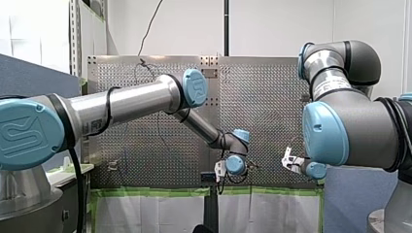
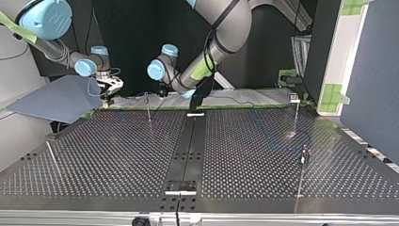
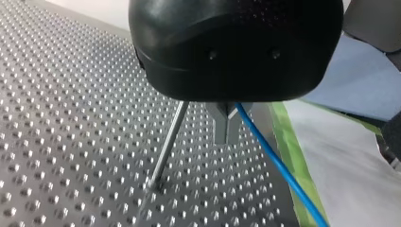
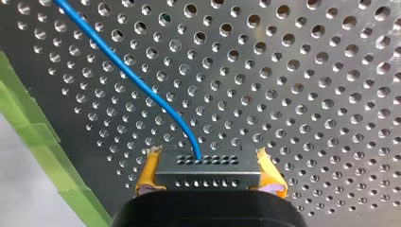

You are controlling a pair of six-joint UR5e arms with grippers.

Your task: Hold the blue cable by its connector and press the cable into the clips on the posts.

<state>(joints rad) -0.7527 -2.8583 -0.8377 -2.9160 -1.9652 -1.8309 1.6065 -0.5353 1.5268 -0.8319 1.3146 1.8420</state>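
The blue cable (image 4: 142,85) ends in a dark connector (image 4: 208,176), pinched between the yellow pads (image 4: 149,170) of my right pincer (image 4: 209,166) over the perforated bench (image 4: 307,94). My left pincer (image 3: 227,127) has its metal fingers pressed together, with the cable right against them, near a thin post (image 3: 168,142).

We work in a robotics lab. Our left arm (image 1: 126,102) and our right arm (image 1: 359,121) stand at a perforated metal table (image 2: 117,155) edged with green tape (image 1: 155,192). A blue partition (image 2: 371,70) closes the top view's right side, and a white wall (image 1: 282,24) fills the front view's upper part.
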